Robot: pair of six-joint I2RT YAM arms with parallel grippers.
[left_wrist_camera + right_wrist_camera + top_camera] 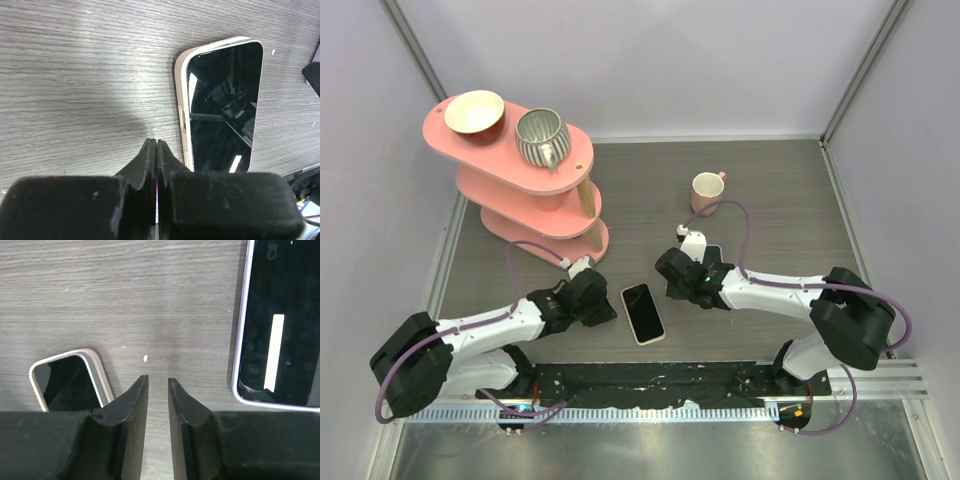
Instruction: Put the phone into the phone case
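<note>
A phone (643,312) with a glossy black screen and a cream rim lies flat on the table between the arms. It also shows in the left wrist view (222,105), and its corner shows in the right wrist view (65,382). A second flat dark slab with a lavender rim (280,325) lies by the right arm, mostly hidden under it in the top view (715,250). I cannot tell whether it is a phone or the case. My left gripper (610,310) (156,142) is shut and empty just left of the phone. My right gripper (670,266) (158,380) is narrowly open and empty over bare table between the two slabs.
A pink tiered stand (535,185) with a bowl (474,111) and a striped pot (541,137) is at the back left. A pink mug (706,190) stands behind the right gripper. Enclosure walls surround the table.
</note>
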